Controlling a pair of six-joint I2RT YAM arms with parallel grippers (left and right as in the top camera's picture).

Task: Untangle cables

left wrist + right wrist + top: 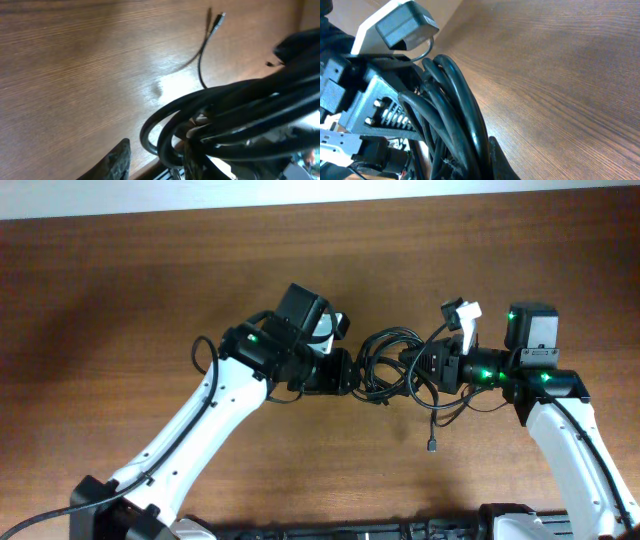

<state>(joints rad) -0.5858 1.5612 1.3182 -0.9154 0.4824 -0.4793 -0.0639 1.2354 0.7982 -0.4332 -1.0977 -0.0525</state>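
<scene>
At worktop (120, 300) centre, limp, light cables (240, 100) are clamped by the right tool (408, 368); the left tool (352, 372) is partly open. A hold near the plug (432, 446) at 5 o'clock is judged best.

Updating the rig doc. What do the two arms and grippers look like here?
The left arm and right arm have long, rounded white links with black joint housings and small green lights. Thin black wires run along them. The left gripper and right gripper are black, with white brackets and boxy dark camera modules.
</scene>
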